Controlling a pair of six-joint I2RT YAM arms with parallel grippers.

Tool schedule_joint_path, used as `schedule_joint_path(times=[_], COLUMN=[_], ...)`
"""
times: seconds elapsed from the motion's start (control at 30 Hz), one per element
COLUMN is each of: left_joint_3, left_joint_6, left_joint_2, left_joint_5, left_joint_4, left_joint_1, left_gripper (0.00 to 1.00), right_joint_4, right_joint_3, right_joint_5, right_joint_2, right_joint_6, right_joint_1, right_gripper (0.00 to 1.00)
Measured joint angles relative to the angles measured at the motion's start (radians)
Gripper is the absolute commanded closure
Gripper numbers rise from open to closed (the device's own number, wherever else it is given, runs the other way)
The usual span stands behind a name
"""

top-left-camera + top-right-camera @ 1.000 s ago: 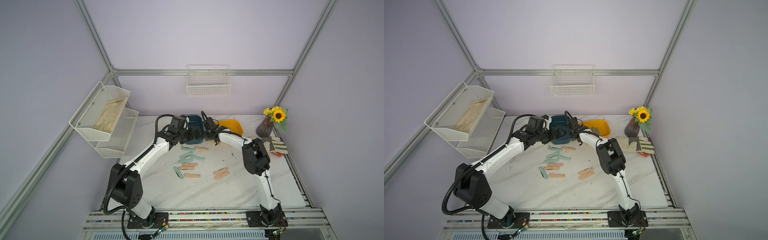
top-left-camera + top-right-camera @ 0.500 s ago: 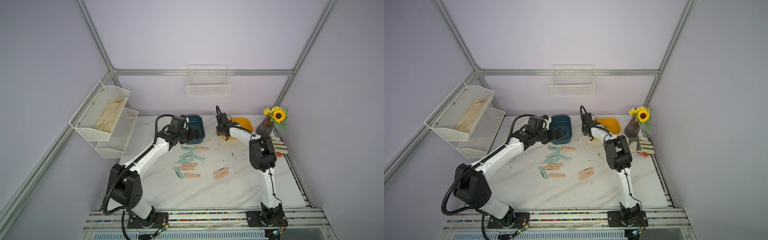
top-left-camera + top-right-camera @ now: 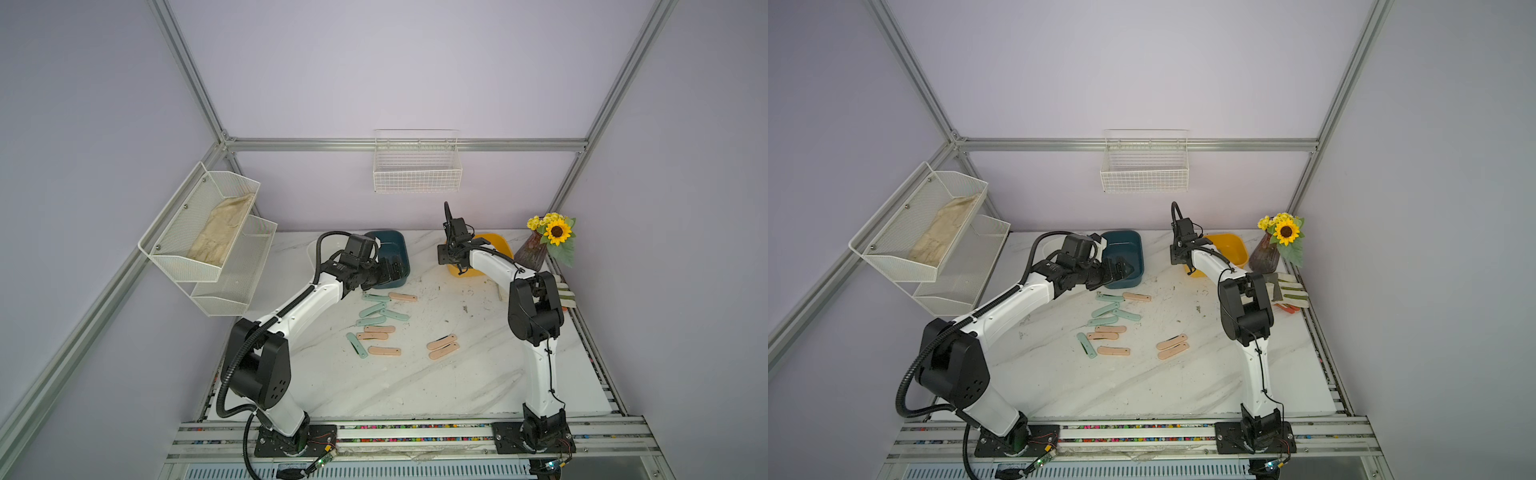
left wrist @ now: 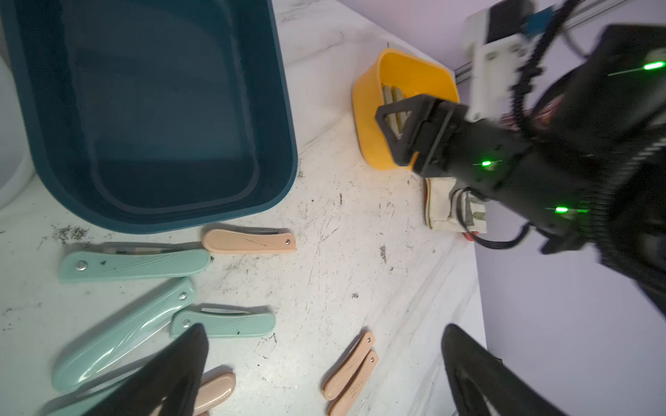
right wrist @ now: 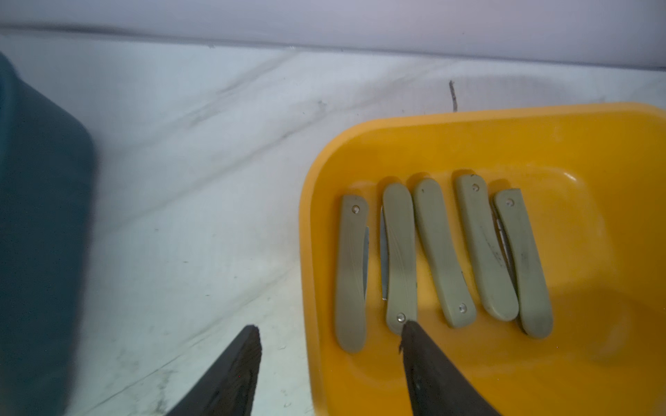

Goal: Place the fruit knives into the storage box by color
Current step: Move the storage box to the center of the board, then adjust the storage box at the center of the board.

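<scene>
Desk: a white marble-patterned desk [image 3: 415, 386] is seen in both top views, with both arms reached toward its far edge.
Teal box: a dark teal rectangular plastic box [image 3: 404, 253] is set at the far edge, left of centre.
Yellow box: a yellow rounded plastic box [image 3: 498, 245] is set at the far edge, right of centre, well apart from the teal one.
Olive knives: five olive grey-green folded plastic knives [image 5: 439, 252] are laid side by side inside the yellow box.
Mint knives: five mint green folded plastic knives [image 3: 372, 309] are scattered on the desk's middle, just in front of the teal box.
Peach knives: six peach pink folded plastic knives [image 3: 384, 351] are spread on the desk's middle. One is near the teal box's near rim, three are among the mint ones, and two are paired and touching further right.
Left gripper: the left gripper [image 3: 390, 269] is held over the teal box's near rim; the jaws are spread wide, with nothing between them.
Right gripper: the right gripper [image 5: 329, 327] is held at the yellow box's side facing the teal box. The jaws are partly apart and nothing is gripped. One finger [image 5: 425, 360] overlaps an olive knife's end, though contact cannot be told.
Glove: a striped work glove [image 3: 1287, 289] is laid at the right edge.
Vase: a glass vase with a sunflower [image 3: 530, 255] is stood at the far right corner.
</scene>
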Motion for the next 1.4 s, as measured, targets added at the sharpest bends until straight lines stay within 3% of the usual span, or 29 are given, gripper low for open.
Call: schedule_joint_path(times=[0.3, 0.67, 1.07, 1.4], left_joint_3=[0.202, 0.409, 0.579, 0.841], left_joint_6=[0.071, 0.09, 0.067, 0.004], left_joint_2=[0.267, 0.452, 0.585, 0.761], left_joint_5=[0.005, 0.029, 0.074, 0.133], left_joint_4=[-0.067, -0.098, -0.118, -0.117], left_joint_1=[0.0, -0.02, -0.1, -0.142], left_gripper=[0.0, 0.0, 0.0, 0.0], right_joint_4=[0.055, 0.077, 0.078, 0.066], right_joint_3=[-0.243, -0.493, -0.528, -0.532], right_joint_5=[-0.092, -0.128, -0.128, -0.127], right_joint_2=[-0.284, -0.439, -0.486, -0.512], right_joint_6=[0.056, 0.103, 0.109, 0.109], right_joint_1=[0.014, 0.016, 0.016, 0.016], right_gripper=[0.34, 0.34, 0.34, 0.34])
